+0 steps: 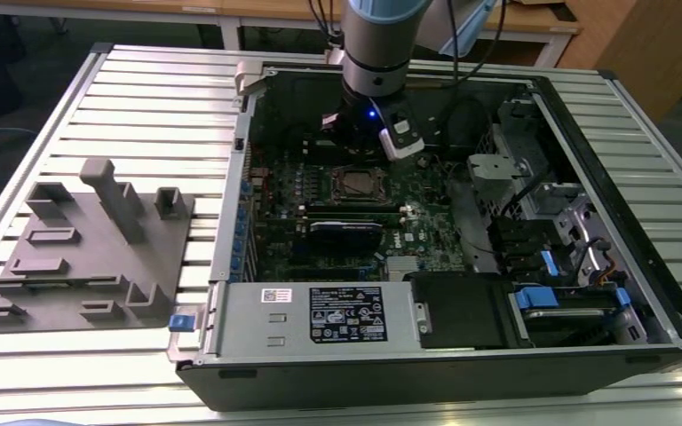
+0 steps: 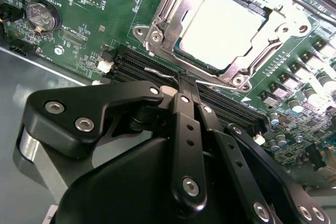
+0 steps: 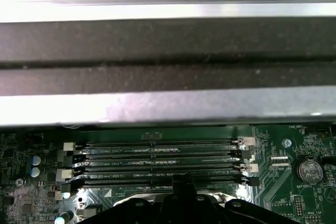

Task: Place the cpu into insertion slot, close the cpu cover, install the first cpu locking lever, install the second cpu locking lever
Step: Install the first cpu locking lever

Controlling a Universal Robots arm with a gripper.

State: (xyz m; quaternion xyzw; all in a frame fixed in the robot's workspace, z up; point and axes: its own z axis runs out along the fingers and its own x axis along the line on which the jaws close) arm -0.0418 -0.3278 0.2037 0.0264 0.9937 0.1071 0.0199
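The black linked-arm pincer (image 2: 185, 81) has its fingertips drawn together, right at a thin silvery wire lever (image 2: 157, 70); whether it pinches the lever I cannot tell. Just beyond lie long black memory slots (image 2: 131, 60). Past them the dull silver-grey square cpu (image 2: 223, 27) sits in the silvery-rimmed insertion slot (image 2: 146, 31), the thin silvery metal cpu cover (image 2: 173, 6) lying flat around it. In the exterior view the open black computer case (image 1: 625, 169) rests on the slatted metal surface (image 1: 139, 98).

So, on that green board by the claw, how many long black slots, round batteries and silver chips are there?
long black slots: 4
round battery: 1
cpu: 1
Total: 6
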